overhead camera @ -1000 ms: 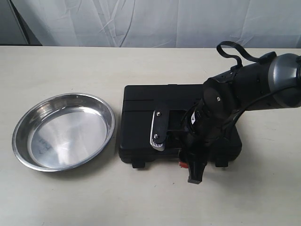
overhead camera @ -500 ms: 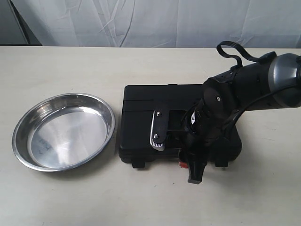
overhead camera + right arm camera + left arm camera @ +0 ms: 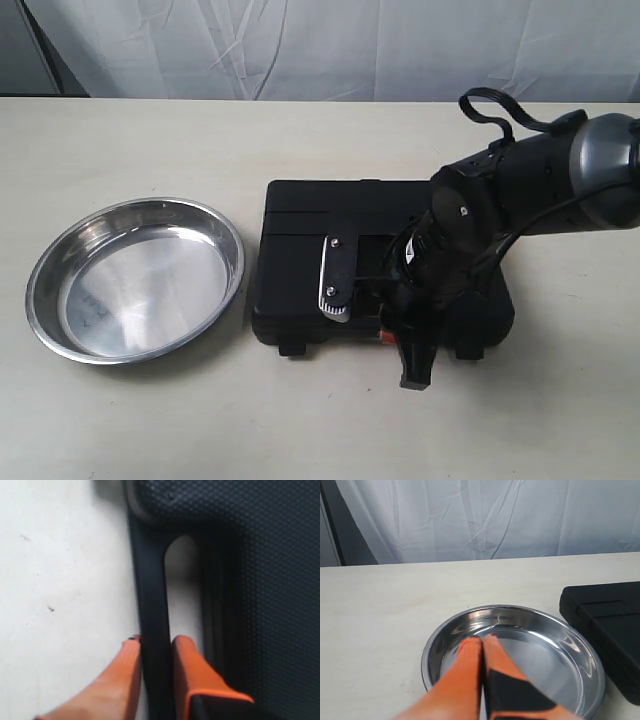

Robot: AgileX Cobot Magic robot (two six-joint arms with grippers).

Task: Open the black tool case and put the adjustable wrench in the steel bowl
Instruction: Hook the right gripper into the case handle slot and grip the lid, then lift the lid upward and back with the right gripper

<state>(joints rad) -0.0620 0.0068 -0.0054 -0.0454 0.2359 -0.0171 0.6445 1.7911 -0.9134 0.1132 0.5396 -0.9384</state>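
Observation:
The black tool case (image 3: 300, 230) lies closed on the table, right of the empty steel bowl (image 3: 135, 280). My right gripper (image 3: 413, 372) points down at the case's front edge. In the right wrist view the right gripper (image 3: 156, 641) is shut on the case's black handle bar (image 3: 150, 580), one orange finger on each side, beside the textured lid (image 3: 270, 580). My left gripper (image 3: 483, 639) is shut, empty, hovering over the bowl (image 3: 545, 650), with the case (image 3: 610, 625) to the right of the bowl. The adjustable wrench is hidden.
A black strip with a silver end (image 3: 335, 280) sits over the lid beside the right arm; what it is I cannot tell. A white curtain (image 3: 330, 45) hangs behind the table. Bare tabletop (image 3: 320, 430) runs in front of the bowl and case.
The right jaws have closed from half open onto the handle bar. The case's upper left corner has shifted slightly to the right. The bowl has not moved.

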